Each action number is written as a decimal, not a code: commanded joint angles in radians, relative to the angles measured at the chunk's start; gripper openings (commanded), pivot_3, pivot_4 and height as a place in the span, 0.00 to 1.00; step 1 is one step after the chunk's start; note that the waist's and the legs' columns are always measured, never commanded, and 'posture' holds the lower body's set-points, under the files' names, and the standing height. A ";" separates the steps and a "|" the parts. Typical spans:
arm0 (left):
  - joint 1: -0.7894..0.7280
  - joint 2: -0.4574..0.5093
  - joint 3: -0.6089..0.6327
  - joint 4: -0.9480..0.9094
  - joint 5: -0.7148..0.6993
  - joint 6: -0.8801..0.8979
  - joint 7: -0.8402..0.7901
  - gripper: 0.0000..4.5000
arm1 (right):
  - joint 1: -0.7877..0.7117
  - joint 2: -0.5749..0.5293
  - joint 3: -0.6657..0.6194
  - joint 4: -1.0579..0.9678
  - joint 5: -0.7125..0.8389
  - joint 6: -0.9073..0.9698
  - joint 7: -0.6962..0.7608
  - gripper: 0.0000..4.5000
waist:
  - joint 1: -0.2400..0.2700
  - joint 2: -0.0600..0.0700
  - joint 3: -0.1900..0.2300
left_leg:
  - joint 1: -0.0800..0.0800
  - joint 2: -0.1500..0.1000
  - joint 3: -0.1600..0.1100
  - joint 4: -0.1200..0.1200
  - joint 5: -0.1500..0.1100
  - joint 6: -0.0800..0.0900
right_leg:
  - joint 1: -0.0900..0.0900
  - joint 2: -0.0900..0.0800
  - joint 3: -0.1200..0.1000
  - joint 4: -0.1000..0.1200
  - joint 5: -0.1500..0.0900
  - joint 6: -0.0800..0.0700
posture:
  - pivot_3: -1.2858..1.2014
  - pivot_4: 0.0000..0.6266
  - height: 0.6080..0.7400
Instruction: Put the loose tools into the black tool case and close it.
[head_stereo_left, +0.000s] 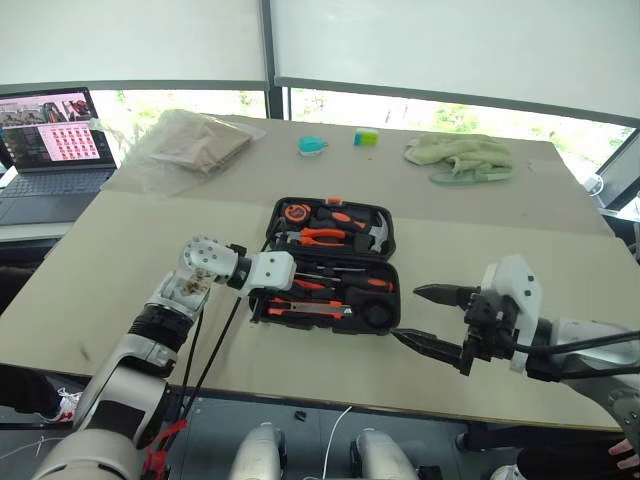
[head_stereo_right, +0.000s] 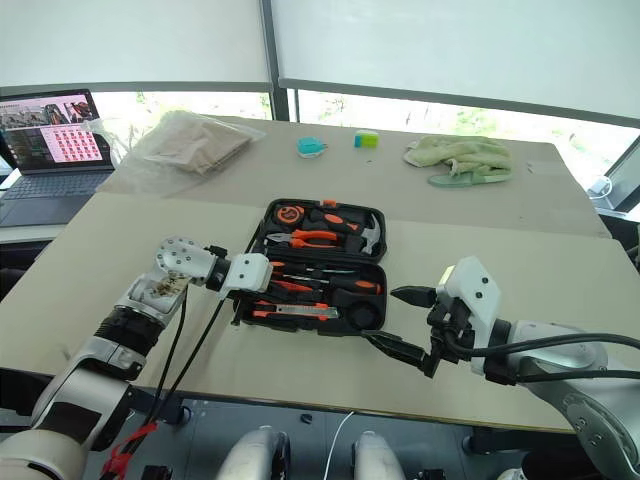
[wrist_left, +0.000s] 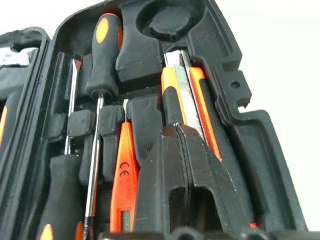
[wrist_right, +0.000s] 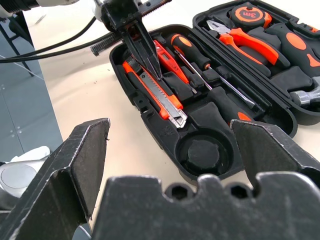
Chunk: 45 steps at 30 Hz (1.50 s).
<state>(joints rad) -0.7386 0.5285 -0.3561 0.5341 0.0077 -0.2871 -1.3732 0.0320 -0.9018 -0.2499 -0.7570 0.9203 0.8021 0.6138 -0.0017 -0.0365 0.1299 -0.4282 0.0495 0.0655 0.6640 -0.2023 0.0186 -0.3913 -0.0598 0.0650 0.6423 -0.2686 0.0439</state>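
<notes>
Black tool case (head_stereo_left: 332, 262), lying open near the middle of the beige bench (head_stereo_left: 120, 260), its two halves side by side. The nearer half carries the orange-black utility knife (wrist_right: 156, 94) along its front edge, the slim all-orange screwdriver (wrist_left: 123, 182) just behind it, and two orange-and-black-handled screwdrivers (wrist_right: 196, 56) in the slots beyond; a round moulded recess (wrist_right: 204, 152) sits at the right end of this half. The farther half holds orange-handled pliers (head_stereo_left: 318, 236), a tape measure (head_stereo_left: 296, 212) and a hammer (head_stereo_left: 375, 232). The left hand (wrist_right: 146, 62) reaches in from the case's left end, its two black fingers pressed together with nothing between them, the tips down at the utility knife. The right hand (head_stereo_left: 430, 318) hangs just off the case's right end, jaws spread wide and empty. Along the bench's far side lie a crumpled plastic bag (head_stereo_left: 190, 145), two small teal objects (head_stereo_left: 313, 145) and a pale green cloth (head_stereo_left: 462, 156); a laptop (head_stereo_left: 55, 150) stands beyond the left edge.
</notes>
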 joint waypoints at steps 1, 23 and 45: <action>0.019 0.020 -0.065 0.079 0.116 -0.074 0.032 0.01 | -0.010 -0.002 -0.037 -0.021 0.027 0.006 -0.010 1.00 | 0.000 0.000 0.000 | 0.001 0.000 0.000 0.000 0.000 0.000 | 0.001 0.000 0.000 0.000 0.000 0.000 | 0.52 0.24 1.00; -0.054 0.321 0.345 -0.558 -0.575 0.983 -0.125 0.99 | 0.619 0.039 -0.794 0.071 -0.100 -0.006 0.324 1.00 | 0.011 0.002 0.005 | -0.011 -0.002 -0.003 0.000 -0.001 0.000 | -0.011 0.000 -0.002 0.002 -0.004 0.006 | 0.52 0.24 1.00; -0.003 0.268 0.290 -0.667 -0.513 0.821 -0.049 0.99 | -0.239 -0.162 0.206 0.698 -0.541 -0.134 0.343 1.00 | 0.003 0.004 0.015 | -0.011 -0.003 0.004 -0.001 0.000 0.000 | -0.014 0.000 0.002 0.003 -0.003 0.001 | 0.52 0.24 1.00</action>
<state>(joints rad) -0.7182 0.7943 -0.0691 -0.1163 -0.5119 0.5608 -1.4417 -0.1752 -1.0656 -0.0785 -0.0881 0.4190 0.6845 0.9536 0.0008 -0.0326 0.1447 -0.4395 0.0463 0.0702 0.6628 -0.2026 0.0182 -0.4051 -0.0596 0.0667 0.6454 -0.2713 0.0448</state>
